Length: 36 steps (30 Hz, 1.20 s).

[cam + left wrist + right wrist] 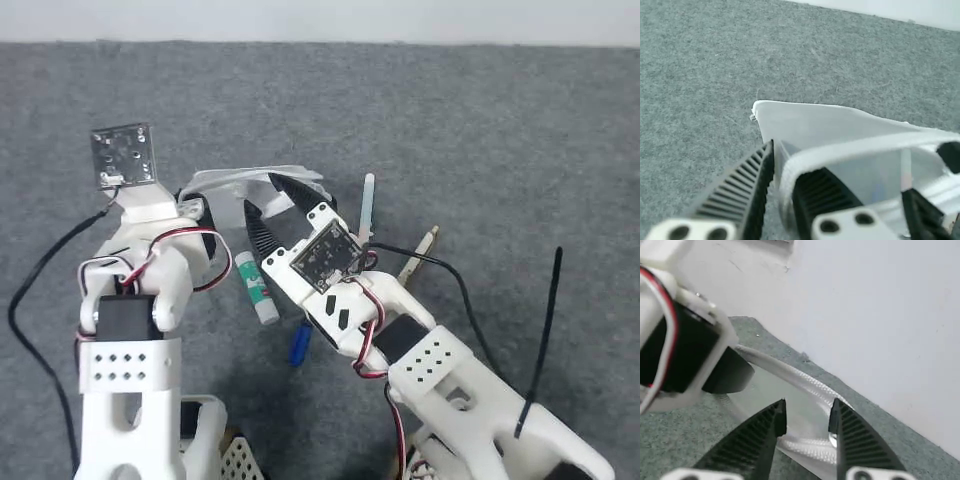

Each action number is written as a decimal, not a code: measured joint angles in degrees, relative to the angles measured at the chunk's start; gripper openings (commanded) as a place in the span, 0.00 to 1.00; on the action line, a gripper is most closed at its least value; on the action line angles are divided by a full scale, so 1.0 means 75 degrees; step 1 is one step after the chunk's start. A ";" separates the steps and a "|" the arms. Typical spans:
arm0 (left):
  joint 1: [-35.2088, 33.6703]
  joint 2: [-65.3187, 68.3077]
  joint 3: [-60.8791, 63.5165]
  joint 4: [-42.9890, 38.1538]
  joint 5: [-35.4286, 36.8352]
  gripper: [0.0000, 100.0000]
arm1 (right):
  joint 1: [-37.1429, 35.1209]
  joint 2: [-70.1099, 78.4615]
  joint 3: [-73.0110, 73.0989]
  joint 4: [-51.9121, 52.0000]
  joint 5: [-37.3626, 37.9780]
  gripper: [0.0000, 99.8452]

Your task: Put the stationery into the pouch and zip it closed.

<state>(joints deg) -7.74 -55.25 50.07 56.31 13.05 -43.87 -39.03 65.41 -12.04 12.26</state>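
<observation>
The left claw (783, 161) is nearly closed on the pouch (840, 125). It pinches the wall just under the rim, with one finger inside and one outside, so that end is lifted and the mouth gapes. The right claw (808, 412) is about half open and holds nothing. Its two tips straddle the woven zip edge (790, 372) at the pouch's far end from the left claw.

The stationery lies loose on the grey worktop (480, 150), so the step in hand looks like readying the mouth before loading. To do it well, the left claw should keep its pinch steady and raised. The right claw should back straight off the zip edge without dragging it shut, then take the glue stick (256, 287) across its middle and feed it in end first.

The pouch's long axis runs from one claw to the other. The glue stick lies flat just behind the right claw's nearer finger, one end towards the pouch and the other towards the arms' bases. A blue pen (300, 342) lies further back under the right wrist. A pale pen (367, 205) and a wooden-looking stick (420, 252) lie on that claw's outer side.
</observation>
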 measured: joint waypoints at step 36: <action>-0.0035 0.0000 0.0000 0.0000 0.0000 0.01 | 0.0949 -0.4079 0.0035 0.4067 -0.0668 0.16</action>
<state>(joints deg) -8.00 -55.25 50.07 56.31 13.05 -36.75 -69.63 65.67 18.46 7.25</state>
